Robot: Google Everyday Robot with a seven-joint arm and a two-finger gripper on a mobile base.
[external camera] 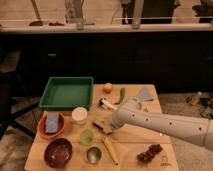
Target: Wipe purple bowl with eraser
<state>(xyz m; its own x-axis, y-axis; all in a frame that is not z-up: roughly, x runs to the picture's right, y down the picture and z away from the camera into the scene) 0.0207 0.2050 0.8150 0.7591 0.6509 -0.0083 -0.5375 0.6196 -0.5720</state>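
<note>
1. The purple bowl is round, shallow and glossy dark maroon. It sits upright at the near left corner of the desk.
2. The eraser is a small block with a dark top over a pale base. It lies mid-desk, well apart from the bowl, with the hand closed just over it.

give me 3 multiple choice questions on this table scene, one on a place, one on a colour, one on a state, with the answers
1. Where on the table is the purple bowl?
A. front left corner
B. back right corner
C. dead centre

2. What colour is the sponge in the orange bowl?
A. yellow
B. blue
C. white

3. What is the gripper doing?
A. open, high above the table
B. shut just over the eraser at mid-table
C. resting in the purple bowl

Answers:
1 A, it sits just in front of the orange bowl at the near left.
2 B, the block in it is blue.
3 B, it is just over the eraser, right of the white cup.
</note>
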